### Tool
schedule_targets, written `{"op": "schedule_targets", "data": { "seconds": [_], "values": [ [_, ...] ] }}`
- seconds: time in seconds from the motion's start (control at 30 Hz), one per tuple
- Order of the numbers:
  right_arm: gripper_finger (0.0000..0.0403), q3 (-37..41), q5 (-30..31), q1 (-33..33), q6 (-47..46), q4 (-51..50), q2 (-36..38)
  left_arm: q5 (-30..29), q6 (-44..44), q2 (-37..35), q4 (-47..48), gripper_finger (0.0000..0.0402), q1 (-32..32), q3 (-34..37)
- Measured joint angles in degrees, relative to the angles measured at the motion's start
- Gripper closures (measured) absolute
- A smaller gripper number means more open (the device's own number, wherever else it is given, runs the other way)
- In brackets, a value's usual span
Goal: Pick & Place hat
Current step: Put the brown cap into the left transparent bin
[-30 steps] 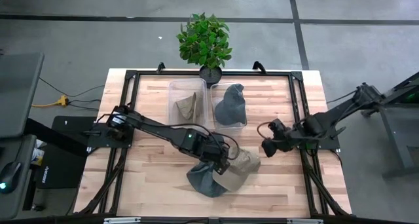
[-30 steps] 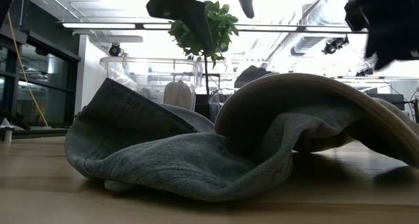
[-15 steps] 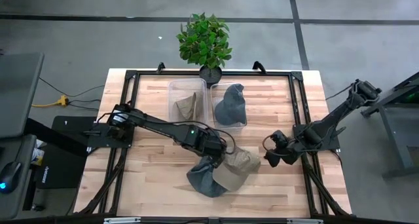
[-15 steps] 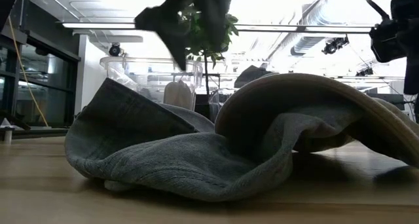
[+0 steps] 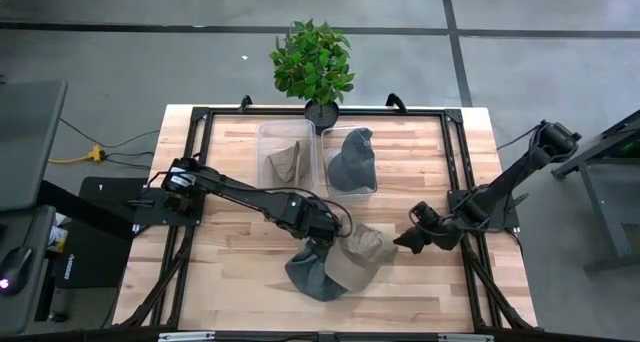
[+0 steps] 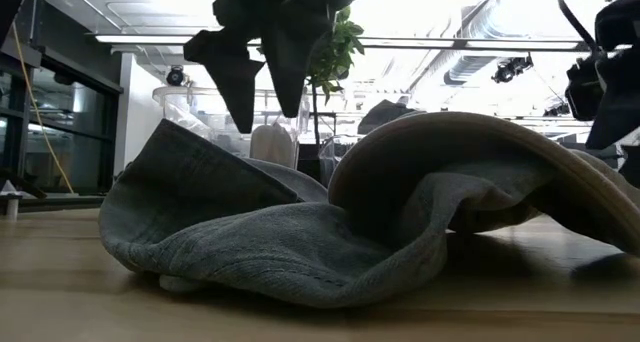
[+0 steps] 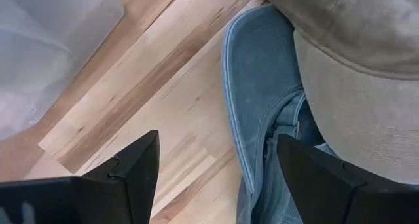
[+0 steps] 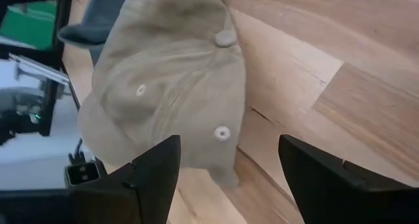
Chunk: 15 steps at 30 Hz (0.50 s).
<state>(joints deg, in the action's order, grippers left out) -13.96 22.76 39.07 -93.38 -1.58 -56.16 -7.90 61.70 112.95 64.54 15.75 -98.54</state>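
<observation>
A tan cap point(image 5: 362, 252) lies partly on a blue-grey denim hat point(image 5: 310, 278) on the table, front centre. Both show in the low view, the cap point(image 6: 480, 162) resting over the denim hat point(image 6: 250, 232). My left gripper point(image 5: 318, 238) is open and hangs just above the denim hat's far-left edge point(image 7: 243, 119), touching nothing; its fingers point(image 6: 245, 77) show clear above the hat. My right gripper point(image 5: 404, 242) is open, just right of the tan cap point(image 8: 170, 86), pointing at it and touching nothing.
Two clear bins stand at the back centre: the left one point(image 5: 285, 162) holds a tan hat, the right one point(image 5: 352, 162) a dark blue-grey hat. A potted plant point(image 5: 313, 67) stands at the far edge behind them. A black frame point(image 5: 200, 117) runs round the table top.
My left gripper has come down toward the hats and shifted a little toward the table's left. My right gripper has moved toward the near edge and closer to the tan cap. The hats have stayed where they were.
</observation>
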Motion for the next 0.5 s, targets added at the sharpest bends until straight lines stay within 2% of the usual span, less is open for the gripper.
{"op": "schedule_targets", "data": {
  "seconds": [0.2,0.5],
  "values": [
    [0.015,1.8,0.69,-0.48,-1.58,2.98,-0.11,-0.55,-0.85,-1.53,2.56,0.0138,-0.02,0.0],
    [0.015,1.77,-3.18,-2.37,-3.64,4.78,-3.01,-3.16,-1.02,-5.22,4.12,0.0138,-0.78,0.16]
  ]
}}
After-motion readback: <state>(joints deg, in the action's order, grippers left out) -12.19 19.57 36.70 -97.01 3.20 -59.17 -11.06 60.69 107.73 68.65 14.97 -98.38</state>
